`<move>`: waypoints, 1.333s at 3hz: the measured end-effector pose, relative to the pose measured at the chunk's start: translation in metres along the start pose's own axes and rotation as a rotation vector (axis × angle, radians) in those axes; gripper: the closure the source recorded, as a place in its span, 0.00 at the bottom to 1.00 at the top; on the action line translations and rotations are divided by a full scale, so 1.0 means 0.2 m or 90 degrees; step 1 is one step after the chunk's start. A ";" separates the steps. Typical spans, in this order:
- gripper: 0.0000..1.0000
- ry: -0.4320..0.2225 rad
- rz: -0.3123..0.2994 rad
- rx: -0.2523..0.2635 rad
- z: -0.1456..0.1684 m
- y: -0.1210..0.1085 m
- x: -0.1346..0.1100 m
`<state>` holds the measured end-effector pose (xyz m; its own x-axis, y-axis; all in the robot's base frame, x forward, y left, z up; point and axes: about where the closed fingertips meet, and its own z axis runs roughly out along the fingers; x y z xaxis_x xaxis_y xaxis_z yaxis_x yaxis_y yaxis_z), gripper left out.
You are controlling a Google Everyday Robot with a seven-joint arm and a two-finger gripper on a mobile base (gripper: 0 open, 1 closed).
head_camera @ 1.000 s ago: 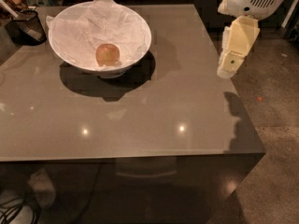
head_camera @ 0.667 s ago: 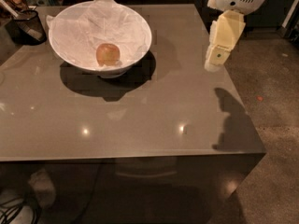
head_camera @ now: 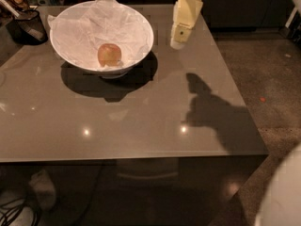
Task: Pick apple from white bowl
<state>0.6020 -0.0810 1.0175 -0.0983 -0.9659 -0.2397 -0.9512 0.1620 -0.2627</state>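
Grey glossy table (head_camera: 141, 126): bare near the front edge, with an arm shadow (head_camera: 211, 112) towards the right edge.

White bowl (head_camera: 141, 36): far-left quarter, lined with crumpled paper (head_camera: 103, 18).

Apple (head_camera: 109, 54): in the bowl's bottom.

Dark mesh cup (head_camera: 26, 27): far-left corner.

Gripper (head_camera: 178, 39): hangs near the far edge, just right of the bowl's rim and apart from the apple. It is empty; whether it is open or closed cannot be told.
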 end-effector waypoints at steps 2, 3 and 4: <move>0.00 -0.034 -0.013 0.024 0.02 -0.10 -0.15; 0.00 -0.074 -0.002 -0.019 0.13 -0.12 -0.27; 0.00 -0.086 -0.010 -0.045 0.27 -0.20 -0.43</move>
<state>0.6638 0.0064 0.9973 -0.0482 -0.9313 -0.3612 -0.9711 0.1283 -0.2012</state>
